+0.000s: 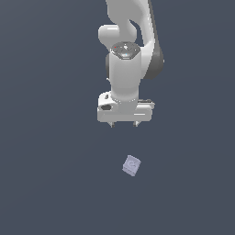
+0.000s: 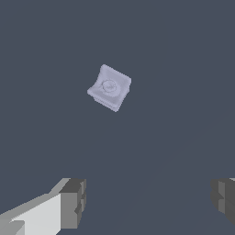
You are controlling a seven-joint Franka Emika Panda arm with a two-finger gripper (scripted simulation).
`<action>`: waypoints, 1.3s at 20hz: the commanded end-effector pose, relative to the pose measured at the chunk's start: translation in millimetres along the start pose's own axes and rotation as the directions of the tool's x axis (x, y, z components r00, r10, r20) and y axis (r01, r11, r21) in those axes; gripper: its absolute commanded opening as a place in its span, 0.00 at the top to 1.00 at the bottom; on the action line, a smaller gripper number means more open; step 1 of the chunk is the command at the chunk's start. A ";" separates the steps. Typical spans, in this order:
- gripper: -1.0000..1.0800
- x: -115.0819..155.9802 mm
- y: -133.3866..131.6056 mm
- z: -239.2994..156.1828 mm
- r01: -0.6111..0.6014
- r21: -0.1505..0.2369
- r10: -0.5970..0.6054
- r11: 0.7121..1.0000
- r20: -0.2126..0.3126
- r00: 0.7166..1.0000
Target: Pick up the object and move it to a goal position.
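Plain dark slate bench [image 1: 46, 183] carries the small pale lavender-grey cube [image 1: 131, 165], apart from the white gripper [image 1: 123, 124], which hangs wide open and empty. It looks light and rigid; opposite flat faces suit gripping.

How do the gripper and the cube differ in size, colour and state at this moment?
Size: the gripper is far larger than the cube. Colour: the gripper is white with dark fingertips; the cube is pale lavender-grey with a faint circular mark. State: the gripper is open and holds nothing; the cube sits apart from it, turned askew. Both appear in both views.
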State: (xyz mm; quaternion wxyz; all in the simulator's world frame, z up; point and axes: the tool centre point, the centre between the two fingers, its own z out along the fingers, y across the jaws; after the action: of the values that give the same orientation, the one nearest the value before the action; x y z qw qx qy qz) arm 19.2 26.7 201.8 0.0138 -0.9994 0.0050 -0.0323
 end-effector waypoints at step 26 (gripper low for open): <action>0.04 59.0 -13.9 46.8 -0.234 -0.010 0.235 0.972 0.028 0.972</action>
State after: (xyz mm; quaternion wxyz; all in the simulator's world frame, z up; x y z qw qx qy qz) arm 74.3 39.2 165.7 0.0148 -0.9939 0.1081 -0.0179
